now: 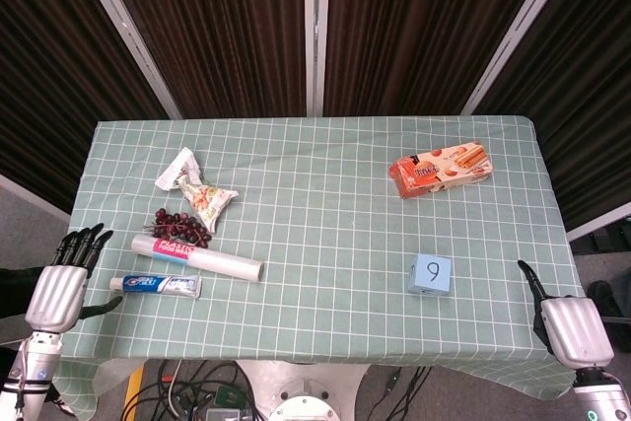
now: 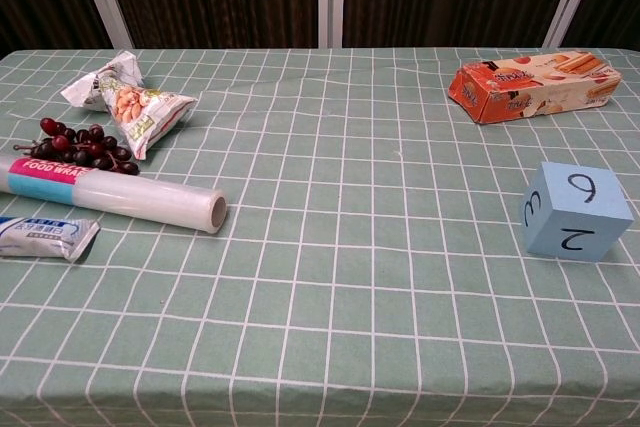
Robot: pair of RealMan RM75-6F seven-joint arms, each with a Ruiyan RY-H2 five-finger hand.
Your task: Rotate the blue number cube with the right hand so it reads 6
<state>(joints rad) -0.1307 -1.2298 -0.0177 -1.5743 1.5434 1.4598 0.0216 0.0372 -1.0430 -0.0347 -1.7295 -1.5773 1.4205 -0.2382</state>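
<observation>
The blue number cube point(image 1: 431, 274) sits on the green checked tablecloth point(image 1: 325, 175), right of centre near the front. From the head view its top face reads 9. In the chest view the cube point(image 2: 577, 212) shows a 3 on its left face and a 2 on its front face. My right hand point(image 1: 574, 332) hangs off the table's front right corner, well right of the cube and touching nothing. Only one dark finger shows; the others are hidden behind the back of the hand. My left hand point(image 1: 59, 288) is beyond the left edge, with its fingers apart and holding nothing.
An orange biscuit box point(image 1: 441, 170) lies behind the cube. On the left are a snack bag point(image 1: 202, 194), dark grapes point(image 1: 182, 227), a food wrap roll point(image 1: 197, 256) and a toothpaste tube point(image 1: 158, 285). Dark curtains hang behind the table.
</observation>
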